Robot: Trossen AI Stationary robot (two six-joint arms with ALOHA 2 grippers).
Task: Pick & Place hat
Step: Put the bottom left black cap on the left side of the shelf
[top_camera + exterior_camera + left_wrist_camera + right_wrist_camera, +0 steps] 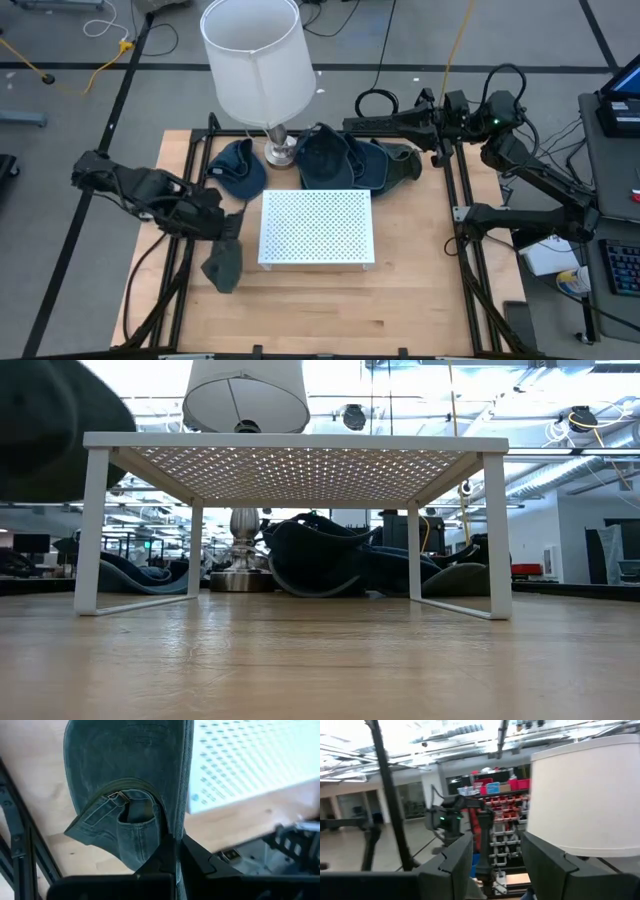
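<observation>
A dark grey-green cap (222,268) hangs from my left gripper (232,228) at the left side of the white perforated rack (316,228). In the low view the cap (50,430) shows as a dark shape well above the table. The left wrist view shows its back strap and buckle (117,797). Several more caps (325,158) lie on the table behind the rack, around the lamp's base (280,150). My right gripper (350,123) is open and held in the air over the far edge, beside the lampshade (585,795). My left gripper (172,852) is shut on the cap, pinching its rim edge (175,827) next to the back strap opening between the two fingers. The fingers come from above, slanting down. The cap is lifted clear of the table and hangs below the fingers, flattened.
The white rack (300,460) stands on four legs in the table's middle, with open space beneath it. A tall lamp with a white shade (255,55) stands behind it. Black frame rails (190,260) run along the table's left and right sides. Bare wood lies near the front edge.
</observation>
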